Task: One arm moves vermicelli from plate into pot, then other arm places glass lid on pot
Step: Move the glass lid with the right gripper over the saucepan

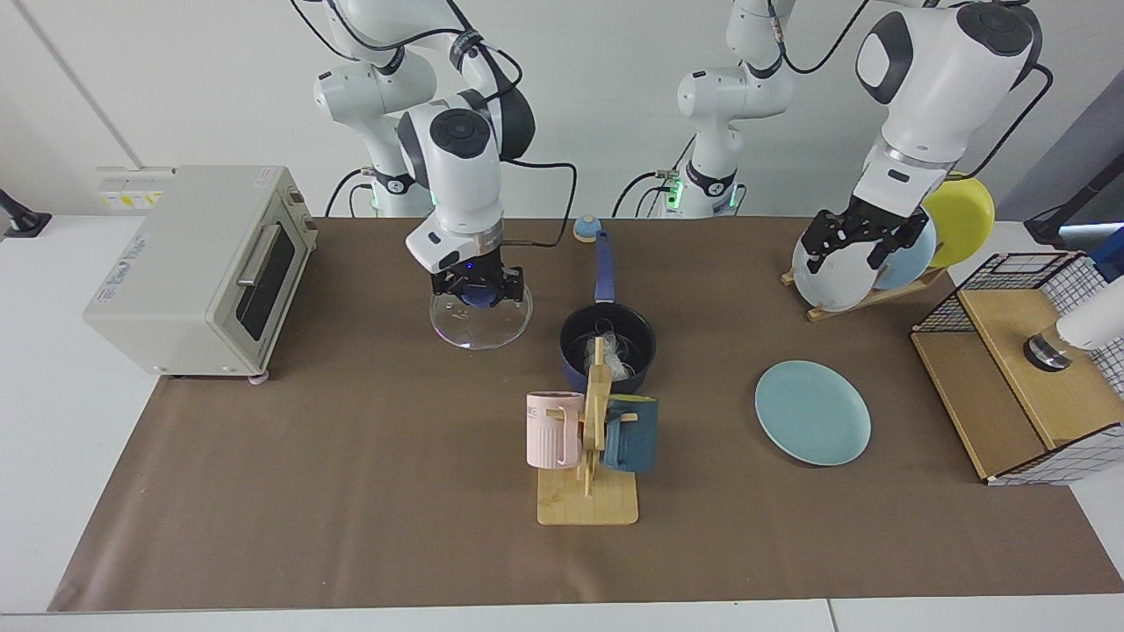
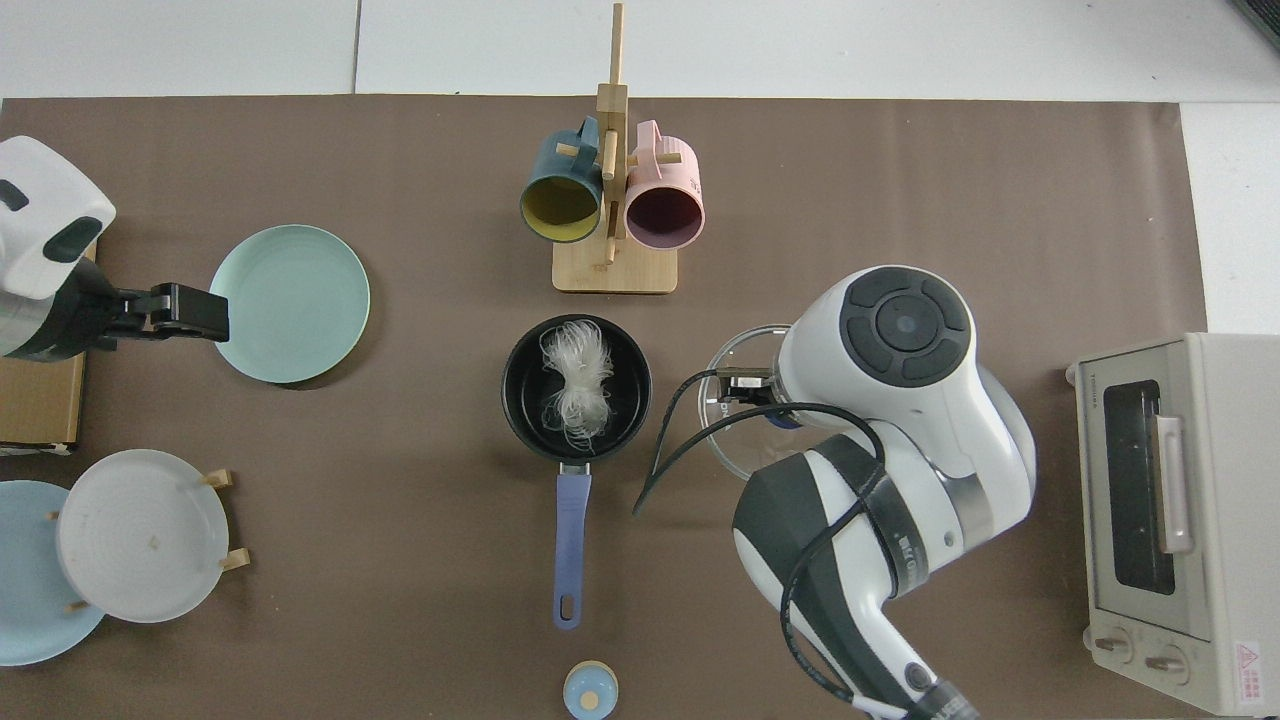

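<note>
The dark blue pot [image 1: 575, 338] [image 2: 520, 400] stands mid-table with the white vermicelli [image 1: 620, 358] [image 2: 576, 380] inside it. The glass lid [image 1: 480, 323] [image 2: 728, 430] hangs in the air just beside the pot, its blue knob gripped by my right gripper [image 1: 477, 290], which shows a blue light. In the top view the arm hides most of the lid. The teal plate [image 1: 812, 412] [image 2: 290, 303] lies bare. My left gripper [image 1: 845, 254] [image 2: 200, 312] waits open and raised in front of the plate rack, beside the teal plate's edge in the top view.
A wooden mug rack [image 1: 587, 500] [image 2: 612, 270] with pink and dark teal mugs stands close in front of the pot. A toaster oven [image 1: 189, 263] [image 2: 1160, 520], a rack of white, pale blue and yellow plates [image 1: 834, 281], a wire basket [image 1: 1027, 369] and a small blue knob [image 1: 586, 228] line the edges.
</note>
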Robot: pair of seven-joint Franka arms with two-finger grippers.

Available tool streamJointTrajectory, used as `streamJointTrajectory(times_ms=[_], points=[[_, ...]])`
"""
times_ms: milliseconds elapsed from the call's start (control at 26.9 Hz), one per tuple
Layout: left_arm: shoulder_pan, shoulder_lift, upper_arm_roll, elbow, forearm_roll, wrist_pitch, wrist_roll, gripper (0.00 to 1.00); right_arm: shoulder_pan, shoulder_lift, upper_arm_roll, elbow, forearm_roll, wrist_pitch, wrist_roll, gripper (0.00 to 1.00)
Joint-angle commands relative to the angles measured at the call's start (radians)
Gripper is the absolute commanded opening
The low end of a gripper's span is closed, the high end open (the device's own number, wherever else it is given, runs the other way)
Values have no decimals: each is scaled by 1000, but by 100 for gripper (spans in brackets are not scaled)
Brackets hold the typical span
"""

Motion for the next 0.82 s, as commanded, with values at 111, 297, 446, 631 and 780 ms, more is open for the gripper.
streamJointTrajectory(times_ms=[111, 297, 446, 631, 780], points=[[39, -20, -22, -24, -16, -3, 11, 100, 124, 83, -8, 136, 24, -16, 231, 0], [42, -22, -19, -13, -13, -4, 11, 100, 181, 192, -8, 294, 21, -81, 351, 0], [42, -22, -20, -11, -12, -4, 11, 100, 226, 293, -19, 426, 16, -145, 436, 0], [41, -22, -22, -11, -12, -4, 11, 100, 246, 390, -22, 552, 12, -168, 495, 0], [41, -23, -22, -11, -12, -6, 11, 100, 252, 438, -25, 602, 10, -162, 511, 0]])
